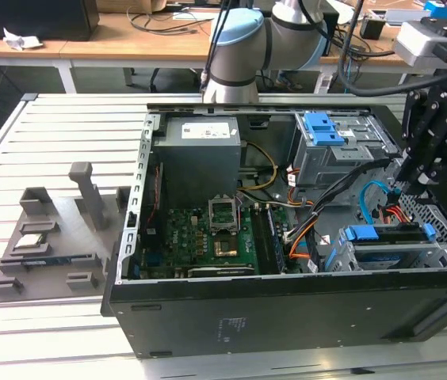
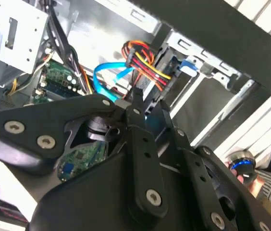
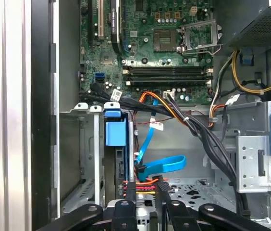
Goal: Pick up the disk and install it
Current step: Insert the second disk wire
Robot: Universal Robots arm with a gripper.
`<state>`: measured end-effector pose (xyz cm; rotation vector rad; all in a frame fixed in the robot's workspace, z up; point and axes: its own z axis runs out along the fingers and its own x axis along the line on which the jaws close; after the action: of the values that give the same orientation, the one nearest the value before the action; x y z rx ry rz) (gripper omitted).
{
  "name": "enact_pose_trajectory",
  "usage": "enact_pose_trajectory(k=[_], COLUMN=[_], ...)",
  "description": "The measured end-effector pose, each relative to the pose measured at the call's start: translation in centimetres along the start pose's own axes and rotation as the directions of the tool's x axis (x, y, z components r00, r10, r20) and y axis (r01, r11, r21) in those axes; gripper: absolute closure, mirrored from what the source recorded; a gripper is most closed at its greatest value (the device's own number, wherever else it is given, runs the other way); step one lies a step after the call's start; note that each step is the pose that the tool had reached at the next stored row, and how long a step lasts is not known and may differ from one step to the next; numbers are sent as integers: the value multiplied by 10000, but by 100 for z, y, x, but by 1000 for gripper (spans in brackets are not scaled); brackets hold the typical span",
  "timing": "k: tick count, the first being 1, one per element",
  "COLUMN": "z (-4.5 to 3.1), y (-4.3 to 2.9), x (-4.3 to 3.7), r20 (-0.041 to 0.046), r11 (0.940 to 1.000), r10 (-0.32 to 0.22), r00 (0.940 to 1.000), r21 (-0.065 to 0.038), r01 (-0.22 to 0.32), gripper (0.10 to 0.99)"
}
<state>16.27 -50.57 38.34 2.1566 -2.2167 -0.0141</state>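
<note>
Exterior view places the gripper point(image 1: 404, 188) inside the open computer case point(image 1: 287, 313), at the end toward the exterior view's right, just above the drive cage point(image 1: 390, 255). The disk point(image 1: 390, 235), clipped in its blue caddy, sits seated in that cage, and in the first wrist view the disk point(image 3: 117, 159) stands on edge in the bay beside the case wall. The fingers point(image 3: 126, 211) are part open above the bundle of red, yellow and black power wires point(image 3: 142, 183), beside the blue data cable point(image 3: 162, 166). The motherboard point(image 3: 164, 43) lies beyond the bay.
</note>
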Motion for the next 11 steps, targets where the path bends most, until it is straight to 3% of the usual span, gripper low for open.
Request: enact_pose_trajectory(k=[2, 6, 11], z=[26, 99, 123], y=[77, 96, 107], x=[20, 57, 94], r20=[-3, -9, -13], r11=[10000, 9998, 9995], r10=[-58, -183, -315], r00=[10000, 9998, 9995], r21=[2, 5, 6], r01=[58, 183, 315], gripper=[784, 784, 784])
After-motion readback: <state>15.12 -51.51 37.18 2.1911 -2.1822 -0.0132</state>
